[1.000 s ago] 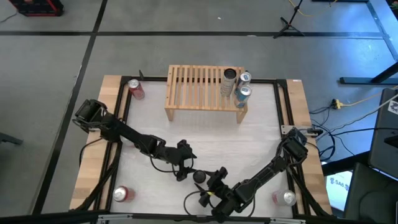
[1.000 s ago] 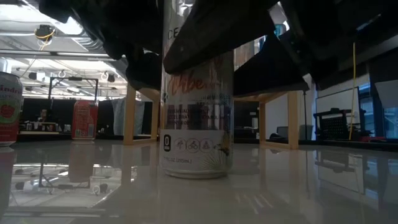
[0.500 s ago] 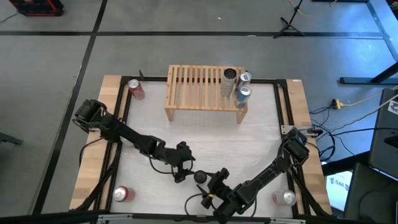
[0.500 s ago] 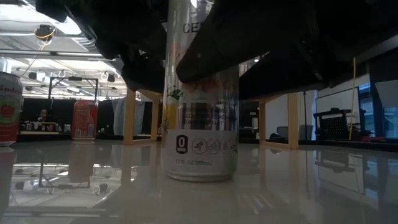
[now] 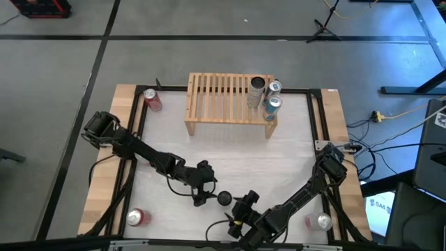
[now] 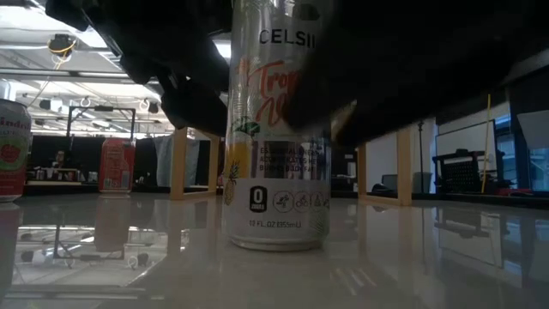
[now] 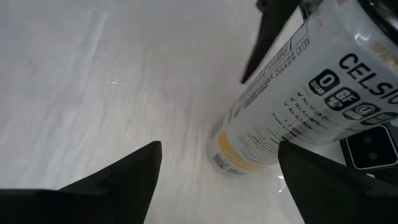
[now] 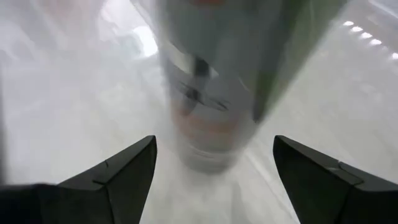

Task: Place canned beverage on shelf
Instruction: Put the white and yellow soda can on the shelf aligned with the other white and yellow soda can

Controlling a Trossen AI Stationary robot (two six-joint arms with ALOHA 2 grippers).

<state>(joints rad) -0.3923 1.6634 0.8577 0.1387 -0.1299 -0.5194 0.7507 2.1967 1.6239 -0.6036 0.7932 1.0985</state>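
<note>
A white Celsius can (image 6: pixel 276 137) stands upright on the table (image 5: pixel 279 153), well in front of the shelf (image 5: pixel 226 101). Left gripper (image 5: pixel 203 196) and right gripper (image 5: pixel 242 207) sit on either side of it, both spread wide, neither gripping it. Three cans (image 5: pixel 265 94) crowd the shelf's right end.
</note>
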